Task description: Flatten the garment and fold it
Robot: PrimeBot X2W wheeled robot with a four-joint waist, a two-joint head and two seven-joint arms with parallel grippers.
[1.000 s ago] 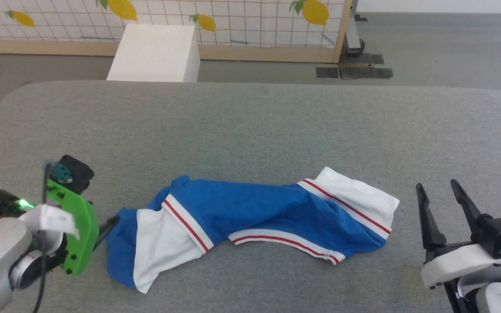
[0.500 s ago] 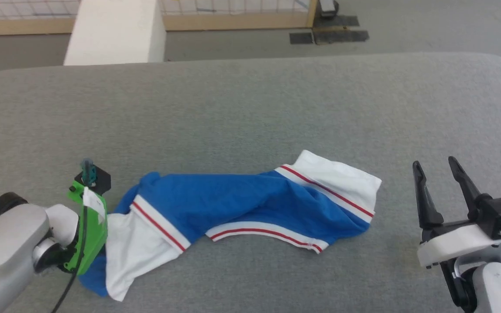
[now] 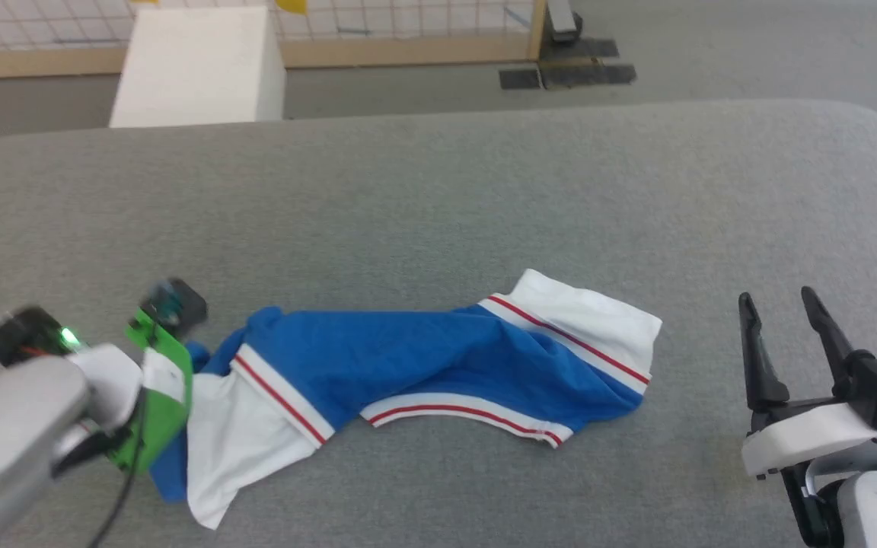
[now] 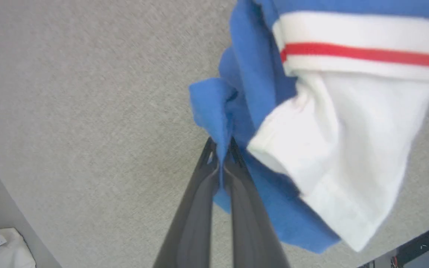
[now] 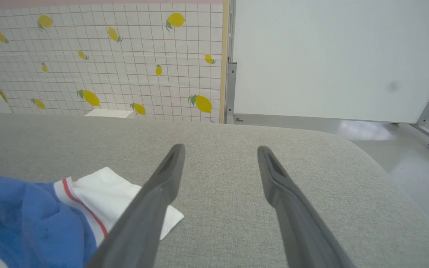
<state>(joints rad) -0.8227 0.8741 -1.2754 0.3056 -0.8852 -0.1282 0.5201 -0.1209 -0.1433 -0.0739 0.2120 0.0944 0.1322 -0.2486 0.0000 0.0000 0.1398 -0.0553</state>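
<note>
The garment (image 3: 423,361) lies crumpled in a long bunch on the grey padded table (image 3: 438,198), blue with white sleeves and red-striped white trim. My left gripper (image 4: 220,143) is shut on a blue fold of the garment (image 4: 214,108) at its left end, beside a white sleeve (image 4: 352,126). In the head view the left wrist and its green mount (image 3: 161,396) cover that end. My right gripper (image 3: 777,304) stands open above the bare table, right of the garment's white sleeve (image 3: 598,320). In the right wrist view the right gripper (image 5: 220,149) is open, with the garment (image 5: 32,219) at the lower left.
A white box (image 3: 199,65) stands on the floor beyond the table's far edge, before a lemon-patterned tiled panel (image 5: 99,59). A white board on wheels (image 5: 333,59) stands to the right. The table's rounded right corner (image 3: 865,129) drops to the grey floor.
My left gripper reached the garment's left end and shut on a blue fold. The head camera tilted down, shifting the whole picture. The right gripper stays open in place.
</note>
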